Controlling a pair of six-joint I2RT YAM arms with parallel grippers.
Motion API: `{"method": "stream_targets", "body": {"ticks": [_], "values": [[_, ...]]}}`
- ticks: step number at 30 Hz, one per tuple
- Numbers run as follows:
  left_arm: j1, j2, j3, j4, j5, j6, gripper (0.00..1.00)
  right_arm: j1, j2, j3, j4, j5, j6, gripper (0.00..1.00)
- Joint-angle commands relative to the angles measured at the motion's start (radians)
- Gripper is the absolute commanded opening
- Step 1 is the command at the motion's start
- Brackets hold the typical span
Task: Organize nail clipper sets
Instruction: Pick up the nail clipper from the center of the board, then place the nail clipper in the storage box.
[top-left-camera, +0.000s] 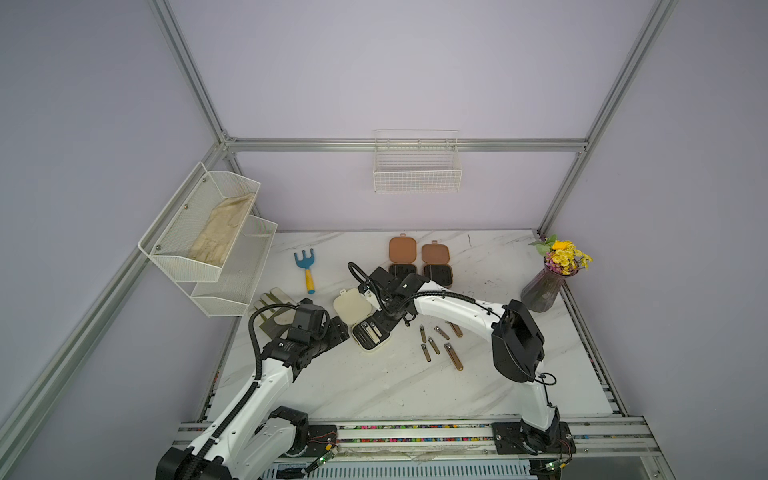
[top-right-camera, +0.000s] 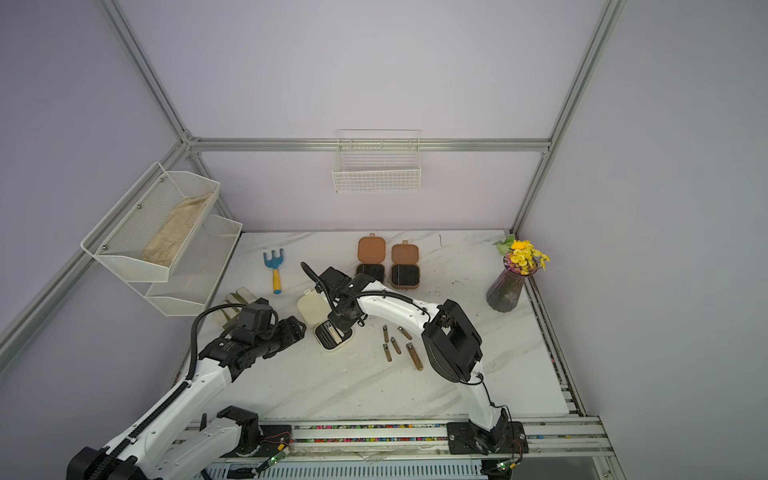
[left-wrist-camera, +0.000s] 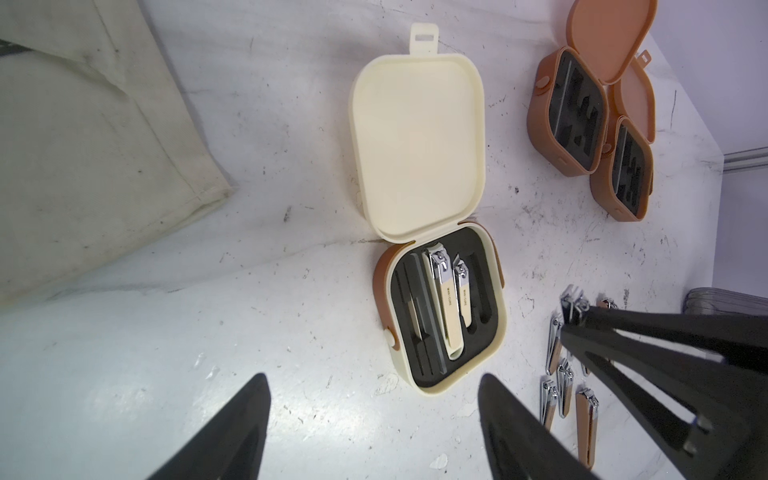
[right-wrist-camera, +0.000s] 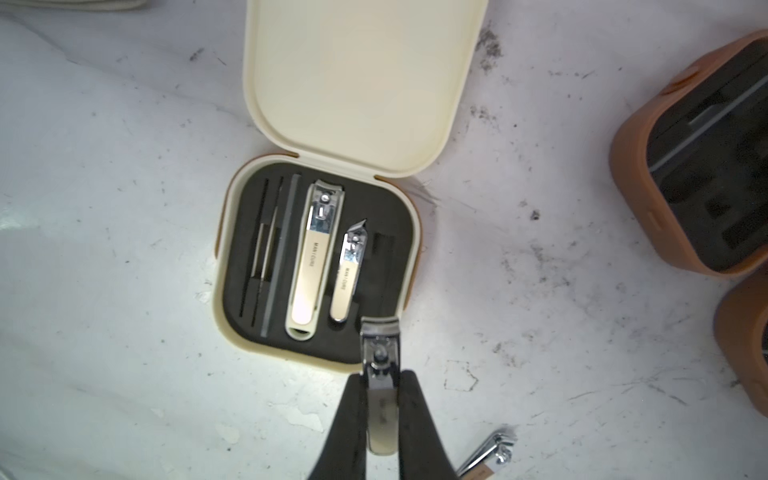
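Nearest my right wrist camera, the right gripper (right-wrist-camera: 383, 380) has its black fingers (right-wrist-camera: 353, 415) clamped on a slim silver nail clipper (right-wrist-camera: 379, 345). That clipper's head hangs over the rim of the open cream rounded-square case (right-wrist-camera: 357, 83); whether it touches the black lining I cannot tell. Just past the fingertips, two clippers sit in the lining: a large cream-handled clipper (right-wrist-camera: 313, 257) and a small cream-handled clipper (right-wrist-camera: 347, 274), with thin tools slotted beyond them. In both top views the right wrist hangs over the case and hides part of it.

Behind those fingers, toward the right arm's elbow, I count six loose bronze-and-silver clippers (top-left-camera: 453, 356) on the white marbled desk (top-left-camera: 374, 386). Beyond the fingers stand a brown plastic case (top-left-camera: 402, 249) and a second brown case (top-left-camera: 435, 253), both open, side by side.

The right arm stretches across the desk, wrist bent downward. The left gripper (left-wrist-camera: 372, 380) points at the cream case from just short of it, fingers apart and holding nothing, its arm folded low. A folded cream cloth (left-wrist-camera: 83, 145) lies beside those fingers, a blue-and-yellow toy rake (top-left-camera: 306, 270) farther off.
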Motion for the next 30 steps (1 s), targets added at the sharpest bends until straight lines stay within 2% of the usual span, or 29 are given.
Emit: {"method": "stream_targets", "body": {"ticks": [1, 16, 30], "values": [[-0.003, -0.018, -0.016, -0.003, -0.016, 0.008, 0.78, 0.005, 0.041, 0.043, -0.036, -0.003, 0.071, 0.09], [-0.002, -0.024, -0.024, -0.005, -0.022, 0.007, 0.78, 0.020, 0.186, 0.138, -0.090, 0.034, 0.120, 0.09], [-0.002, -0.029, -0.036, -0.005, -0.022, 0.005, 0.78, 0.019, 0.235, 0.163, -0.081, 0.070, 0.158, 0.09]]}}
